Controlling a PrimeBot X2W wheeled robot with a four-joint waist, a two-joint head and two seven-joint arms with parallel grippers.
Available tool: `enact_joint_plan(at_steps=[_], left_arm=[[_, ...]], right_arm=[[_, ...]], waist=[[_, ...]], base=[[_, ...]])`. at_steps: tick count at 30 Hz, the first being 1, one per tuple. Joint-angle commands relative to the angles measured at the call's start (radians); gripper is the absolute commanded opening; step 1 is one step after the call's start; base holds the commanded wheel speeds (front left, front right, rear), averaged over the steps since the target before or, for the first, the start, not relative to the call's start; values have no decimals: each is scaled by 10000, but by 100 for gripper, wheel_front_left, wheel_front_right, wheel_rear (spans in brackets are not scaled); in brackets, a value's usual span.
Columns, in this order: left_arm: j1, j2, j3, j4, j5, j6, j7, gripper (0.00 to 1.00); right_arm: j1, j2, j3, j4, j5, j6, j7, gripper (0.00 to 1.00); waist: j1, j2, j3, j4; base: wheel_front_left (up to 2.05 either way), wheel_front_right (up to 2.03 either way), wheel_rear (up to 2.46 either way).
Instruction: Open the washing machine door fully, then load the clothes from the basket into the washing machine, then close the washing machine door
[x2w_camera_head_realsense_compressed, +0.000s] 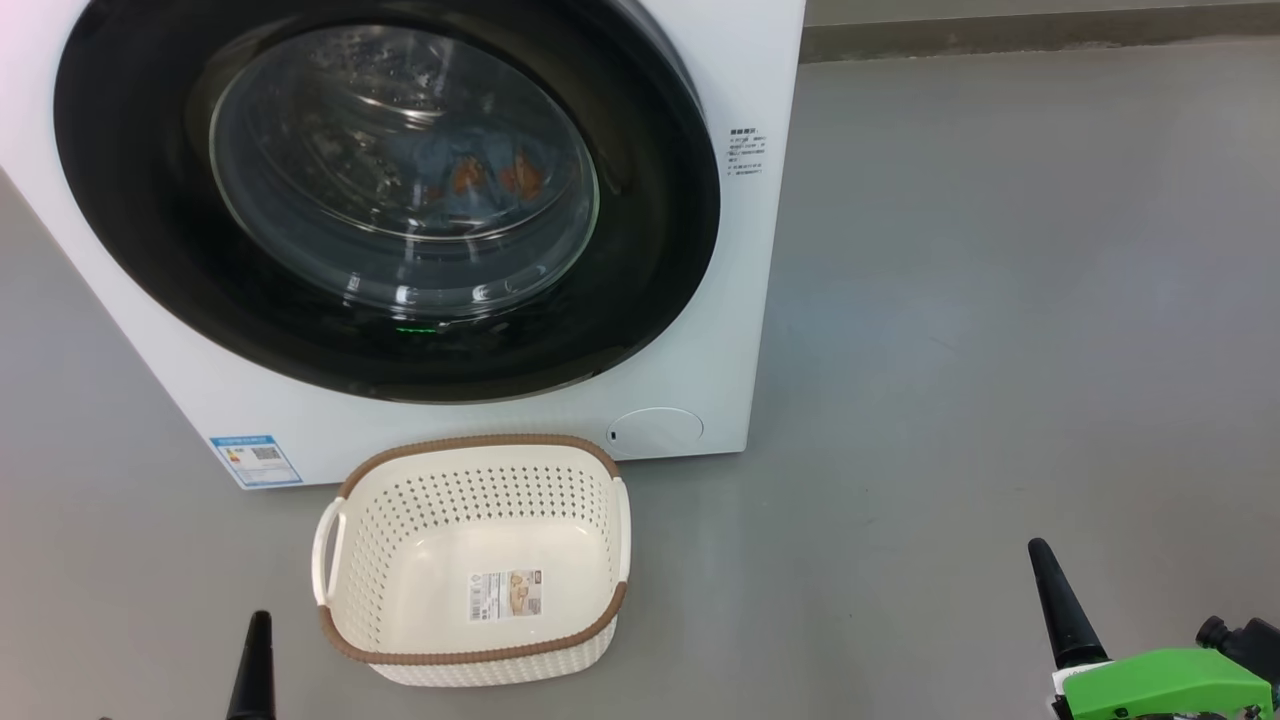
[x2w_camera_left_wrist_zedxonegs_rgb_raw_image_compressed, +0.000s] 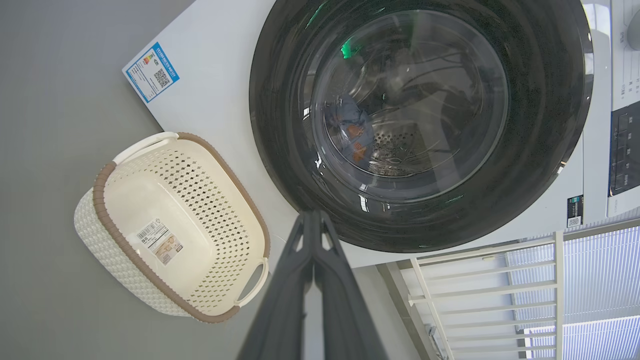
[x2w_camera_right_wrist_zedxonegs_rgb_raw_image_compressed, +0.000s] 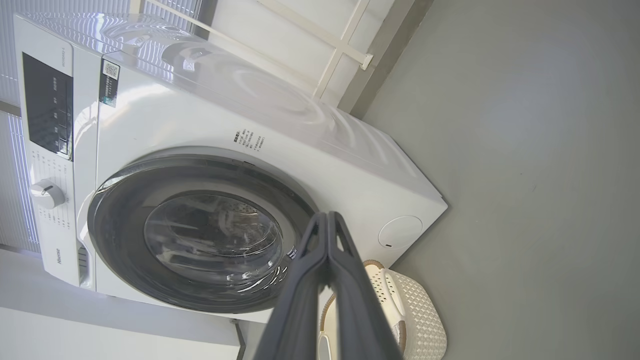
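Note:
The washing machine (x2w_camera_head_realsense_compressed: 700, 330) stands white and boxy on the grey floor. The washing machine door (x2w_camera_head_realsense_compressed: 150, 250) lies shut against its front, black rim around the glass bowl. Through the glass, the clothes (x2w_camera_head_realsense_compressed: 480, 170) show as light blue fabric with orange-brown figures inside the drum; the left wrist view also shows the clothes (x2w_camera_left_wrist_zedxonegs_rgb_raw_image_compressed: 352, 130). The basket (x2w_camera_head_realsense_compressed: 470, 441) sits empty in front of the machine, label on its bottom. My left gripper (x2w_camera_head_realsense_compressed: 258, 640) is shut at the lower left, beside the basket. My right gripper (x2w_camera_head_realsense_compressed: 1042, 555) is shut at the lower right, holding nothing. Each wrist view shows its own fingers pressed together: left gripper (x2w_camera_left_wrist_zedxonegs_rgb_raw_image_compressed: 313, 217), right gripper (x2w_camera_right_wrist_zedxonegs_rgb_raw_image_compressed: 327, 220).
Grey floor (x2w_camera_head_realsense_compressed: 1000, 300) spreads wide to the machine's right. A dark skirting strip (x2w_camera_head_realsense_compressed: 1000, 35) runs along the wall behind. A white railing (x2w_camera_left_wrist_zedxonegs_rgb_raw_image_compressed: 480, 290) and window blinds (x2w_camera_left_wrist_zedxonegs_rgb_raw_image_compressed: 600, 280) stand beside the machine. The round service cap (x2w_camera_head_realsense_compressed: 655, 430) sits just above the basket.

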Motion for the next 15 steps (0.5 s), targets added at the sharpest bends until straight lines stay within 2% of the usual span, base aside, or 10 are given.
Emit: enact_joint_plan(at_steps=[1, 15], left_arm=[[-530, 187, 288, -300, -269, -158, 85, 0], [-685, 220, 426, -358, -1612, -289, 488, 0]], right_arm=[[-534, -37, 101, -222, 320, -8, 76, 0], [-643, 39, -86, -199, 1880, -14, 491, 0]], waist=[[-1, 0, 2, -11], [-1, 0, 22, -102]], base=[[0, 0, 0], [0, 0, 0]])
